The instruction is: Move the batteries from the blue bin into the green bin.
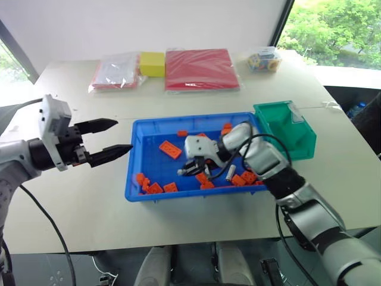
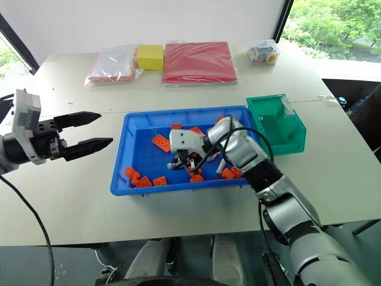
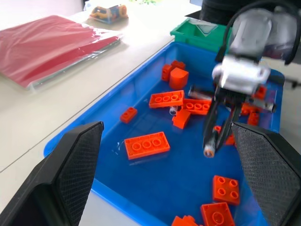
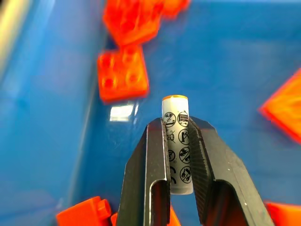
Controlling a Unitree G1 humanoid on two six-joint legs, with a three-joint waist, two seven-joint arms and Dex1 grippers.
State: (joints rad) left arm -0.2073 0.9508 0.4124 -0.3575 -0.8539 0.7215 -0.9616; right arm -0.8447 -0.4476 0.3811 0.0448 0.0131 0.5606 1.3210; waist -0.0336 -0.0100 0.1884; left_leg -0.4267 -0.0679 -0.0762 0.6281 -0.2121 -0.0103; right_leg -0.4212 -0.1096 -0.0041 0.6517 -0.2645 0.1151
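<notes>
Two arms work over the pale worktop. Toward its left edge, the left gripper (image 1: 109,138) hovers with its black textured fingers spread apart and empty, pointing at the wide, shallow, bright-blue plastic bin (image 1: 138,159) with a rolled rim. Inside that bin lie scattered orange studded toy bricks (image 1: 169,149). Over its middle, the right gripper (image 4: 171,141) is clamped on one small silver-grey cylindrical battery (image 4: 176,136), smooth, printed with warning symbols. The battery's long axis runs along the fingers, its tip poking past them, above the blue floor. Another loose battery (image 1: 230,172) lies close to the bin's front right corner. The small, deep, teal-green plastic bin (image 1: 300,137) with sloped front stands just beside the blue bin's far right corner, so the right arm is plainly nearer; the carry probably goes rightward and away.
</notes>
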